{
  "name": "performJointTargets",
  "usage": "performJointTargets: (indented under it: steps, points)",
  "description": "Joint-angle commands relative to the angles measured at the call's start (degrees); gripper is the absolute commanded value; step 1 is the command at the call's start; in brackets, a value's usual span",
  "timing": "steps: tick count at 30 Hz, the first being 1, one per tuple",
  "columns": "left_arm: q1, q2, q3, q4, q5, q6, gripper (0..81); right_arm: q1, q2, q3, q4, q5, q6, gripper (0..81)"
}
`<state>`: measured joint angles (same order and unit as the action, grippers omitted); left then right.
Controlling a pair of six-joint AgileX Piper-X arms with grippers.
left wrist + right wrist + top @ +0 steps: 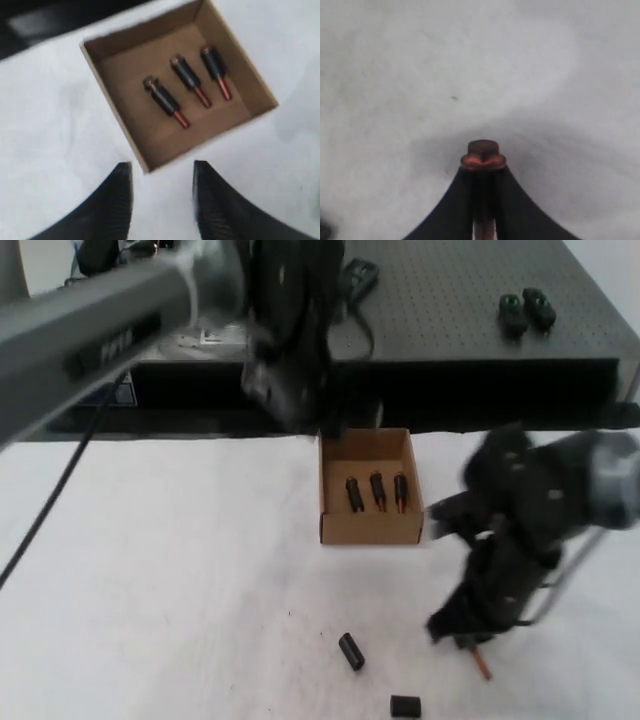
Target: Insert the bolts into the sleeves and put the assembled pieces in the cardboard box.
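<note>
Clamped on the shank of a copper-coloured hex-head bolt (483, 155), the right gripper (482, 172) has its two black fingers closed just under the flanged head. From the high view it hangs over the white cloth (180, 590), with the bolt's tip pointing down near the surface. Two short black cylindrical sleeves (351, 651) lie loose on the cloth just beside it, one nearer the box and the other (405, 706) at the front edge, neither with a bolt in it. Farther back stands the small open brown cardboard box (135, 75), holding three assembled pieces (187, 77), each a black sleeve with copper bolt ends showing, laid side by side and apart on its floor. Over the box's near rim, the left gripper (162, 170) has its fingers spread apart and holds nothing. By my reckoning, three pieces are done and boxed. The held bolt needs mating with one loose sleeve, and the second sleeve awaits its own.
</note>
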<state>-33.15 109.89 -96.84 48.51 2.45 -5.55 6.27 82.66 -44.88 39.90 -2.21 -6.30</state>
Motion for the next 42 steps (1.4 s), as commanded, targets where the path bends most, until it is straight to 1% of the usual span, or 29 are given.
performJointTargets:
  steps: [1,2,4,5,8,10,14,17,22,30,35,40,41,42]
  points:
    - [-2.95,-4.08,8.08,-2.25,0.93,3.82,29.3,0.1,0.22,-0.64,0.21,-1.59,1.01,6.8]
    - [-3.89,-4.29,9.3,-2.66,3.36,5.87,29.3,-0.81,-2.62,0.83,0.63,-1.72,1.2,6.8]
    - [-5.83,-3.97,10.39,-2.78,10.33,11.98,29.5,-2.29,-9.68,4.19,2.12,-1.87,1.19,6.8]
    - [-7.15,-3.69,10.81,-2.58,11.61,15.71,29.7,-2.76,-12.36,5.67,2.85,-1.87,1.31,6.8]
    - [-10.69,-2.03,11.62,-1.58,9.27,27.74,29.7,-4.03,-21.66,8.96,6.07,-1.87,2.86,6.8]
    - [-12.76,-0.24,11.61,-0.99,8.92,33.16,29.7,-4.49,-27.2,10.77,7.79,-1.87,4.28,6.8]
    - [-16.05,2.82,11.61,0.19,8.94,37.75,29.7,-4.48,-34.87,12.75,10.62,-2.85,6.3,6.8]
    - [-18.07,4.47,11.61,0.9,8.53,41.08,29.7,-4.48,-37.93,12.84,12.96,-2.96,6.3,6.8]
    - [-19.91,6.14,11.61,2.17,7.8,43.51,29.7,-4.48,-40.6,12.84,14.99,-3.95,6.3,6.8]
    - [-19.96,6.81,12.31,1.99,6.49,43.73,28.9,-4.48,-41.33,12.84,16.44,-3.96,6.3,6.8]
    - [-19.96,8.28,12.31,2.13,6.17,44.6,23.9,-4.48,-41.33,12.84,16.44,-3.96,6.3,6.8]
    - [-19.96,9.09,12.31,1.68,6.32,44.58,23.0,-4.48,-41.33,12.84,16.44,-3.96,6.3,6.8]
    - [-19.96,9.07,12.31,1.46,6.32,44.58,20.5,-4.48,-41.33,12.84,16.44,-3.96,6.3,6.8]
    - [-19.96,9.07,12.31,1.14,6.32,44.58,16.3,-4.48,-41.33,12.84,16.44,-3.96,6.3,6.8]
